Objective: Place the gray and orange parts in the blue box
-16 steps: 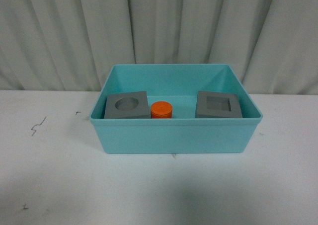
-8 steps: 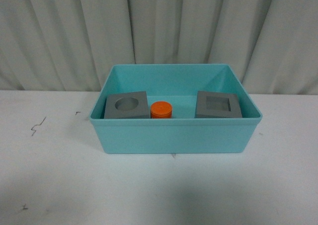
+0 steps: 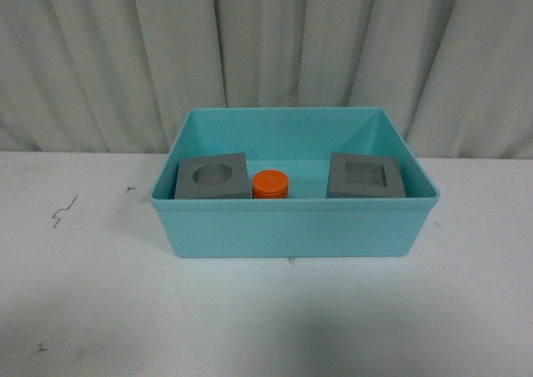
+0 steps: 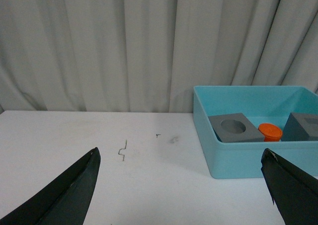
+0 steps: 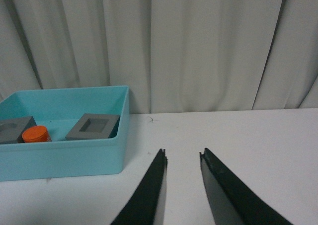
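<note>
The light-blue box (image 3: 296, 227) stands mid-table. Inside it lie the gray block with a round recess (image 3: 213, 177), the orange cylinder (image 3: 271, 184) and the gray block with a square recess (image 3: 365, 176). Neither gripper shows in the front view. My left gripper (image 4: 181, 155) is open wide and empty over the bare table, left of the box (image 4: 238, 158). My right gripper (image 5: 183, 153) is open and empty over the table, right of the box (image 5: 64, 158). Both wrist views show the parts inside the box.
A white table (image 3: 100, 310) carries small pen marks (image 3: 62, 212) left of the box. A pleated pale curtain (image 3: 266, 44) hangs behind the table.
</note>
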You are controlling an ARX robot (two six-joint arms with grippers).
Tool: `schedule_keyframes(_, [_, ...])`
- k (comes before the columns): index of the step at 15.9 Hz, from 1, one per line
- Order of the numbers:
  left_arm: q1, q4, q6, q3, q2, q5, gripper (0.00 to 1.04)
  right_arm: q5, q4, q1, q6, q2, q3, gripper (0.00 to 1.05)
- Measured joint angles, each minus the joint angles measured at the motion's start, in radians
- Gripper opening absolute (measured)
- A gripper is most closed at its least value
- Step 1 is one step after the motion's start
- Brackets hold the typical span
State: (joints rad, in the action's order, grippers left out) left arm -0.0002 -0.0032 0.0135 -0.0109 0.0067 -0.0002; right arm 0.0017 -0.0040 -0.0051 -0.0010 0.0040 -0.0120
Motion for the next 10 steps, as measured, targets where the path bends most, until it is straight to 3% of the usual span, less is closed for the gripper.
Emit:
schedule_keyframes(6, [0.0,0.0,0.0,0.0,0.0,0.0,0.98,0.0,0.0,0.0,0.0,0.0,0.0,0.95])
schedule_keyframes(7, [0.0,0.0,0.0,0.0,0.0,0.0,0.98,0.0,0.0,0.0,0.0,0.0,0.0,1.0])
schedule_keyframes(10, [0.0,0.0,0.0,0.0,0.0,0.0,0.98,0.0,0.0,0.0,0.0,0.0,0.0,0.98])
